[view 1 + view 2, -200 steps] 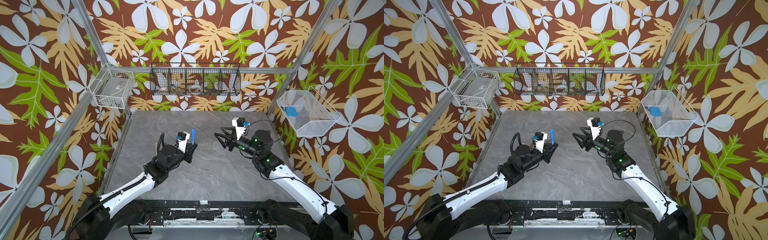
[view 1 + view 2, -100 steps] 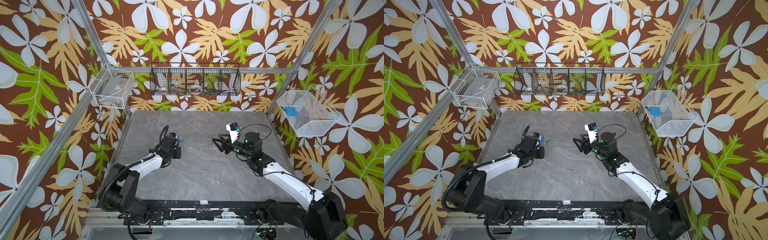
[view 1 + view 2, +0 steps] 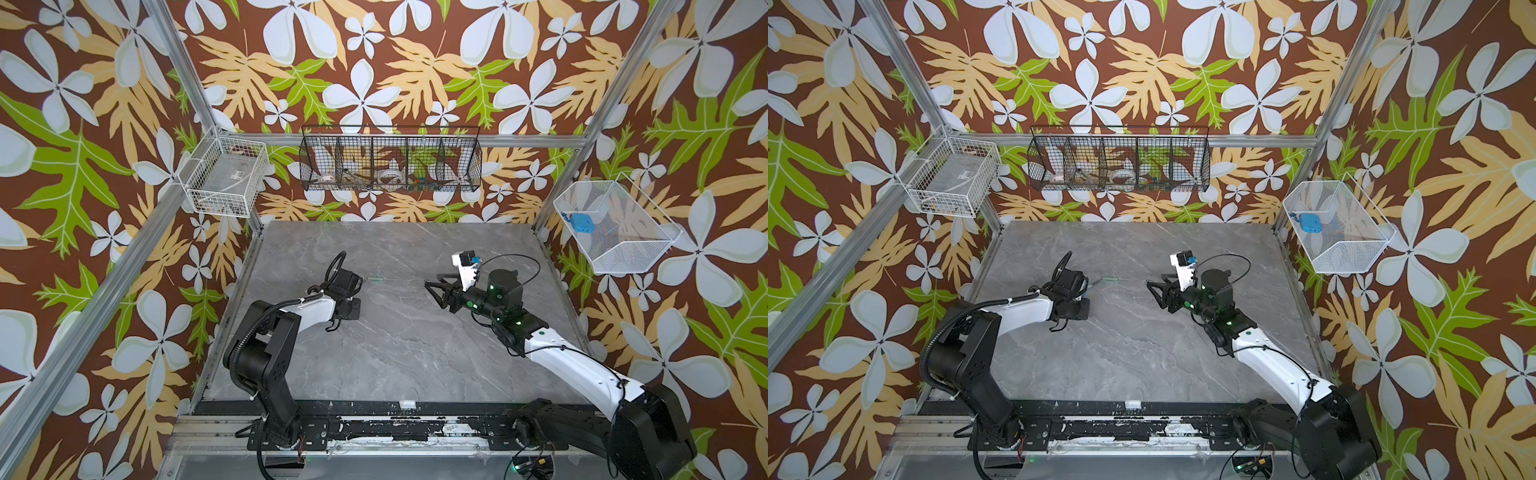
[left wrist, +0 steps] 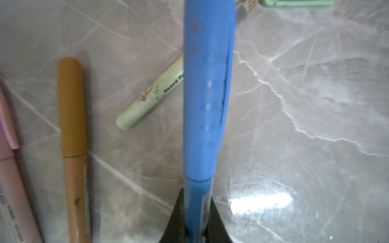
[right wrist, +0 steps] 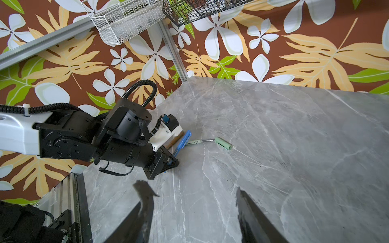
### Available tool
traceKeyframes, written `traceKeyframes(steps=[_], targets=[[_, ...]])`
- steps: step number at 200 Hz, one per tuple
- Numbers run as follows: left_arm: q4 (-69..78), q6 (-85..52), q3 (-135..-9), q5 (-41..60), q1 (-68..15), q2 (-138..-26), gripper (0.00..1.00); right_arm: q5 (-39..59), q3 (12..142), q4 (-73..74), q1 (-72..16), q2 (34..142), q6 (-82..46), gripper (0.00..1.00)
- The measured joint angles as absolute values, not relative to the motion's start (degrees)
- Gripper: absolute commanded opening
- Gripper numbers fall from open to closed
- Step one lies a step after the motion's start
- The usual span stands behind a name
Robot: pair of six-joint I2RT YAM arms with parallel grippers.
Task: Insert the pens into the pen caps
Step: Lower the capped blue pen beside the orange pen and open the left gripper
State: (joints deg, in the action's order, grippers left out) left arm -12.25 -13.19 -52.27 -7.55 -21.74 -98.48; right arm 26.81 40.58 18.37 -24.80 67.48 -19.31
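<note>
Grips the capped blue pen [image 4: 207, 105] in the left claw [image 4: 196, 223], jaws closed on the barrel just below the cap seam, low over the surface [image 3: 415, 353] on its left side. Shows the brown pen [image 4: 72, 147] and pink pen [image 4: 8, 178] lying capped on the surface just beside that claw, roughly parallel. Finds the green pen [image 5: 197, 142] lying uncapped beyond them, print upward, dark tip aimed at the green cap [image 5: 223, 143] just past it; cannot tell about contact between tip and cap. Picks out that cap [image 3: 376, 279] [image 3: 1111, 279] in both top views as a pale sliver. Holds the right claw [image 3: 434, 293] open and empty above the surface, well apart from the pens, fingers [image 5: 143, 210] pointing toward them.
</note>
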Motion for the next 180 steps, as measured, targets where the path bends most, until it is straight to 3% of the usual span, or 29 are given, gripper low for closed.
traceKeyframes(steps=[89,135,180], targets=[[-13.0,-13.4,-49.1,-9.8,-19.0,-95.6,0.0,28.8,42.8,19.9,-24.8,71.6,-21.0,0.63],[-13.2,-13.4,-49.1,-11.3,-18.9,-95.6,0.2,29.6,42.8,20.3,-24.8,70.9,-21.2,0.63],[-14.3,-13.6,-49.3,-11.9,-18.9,-95.4,0.25,29.6,42.8,20.3,-24.8,70.3,-21.1,0.63]])
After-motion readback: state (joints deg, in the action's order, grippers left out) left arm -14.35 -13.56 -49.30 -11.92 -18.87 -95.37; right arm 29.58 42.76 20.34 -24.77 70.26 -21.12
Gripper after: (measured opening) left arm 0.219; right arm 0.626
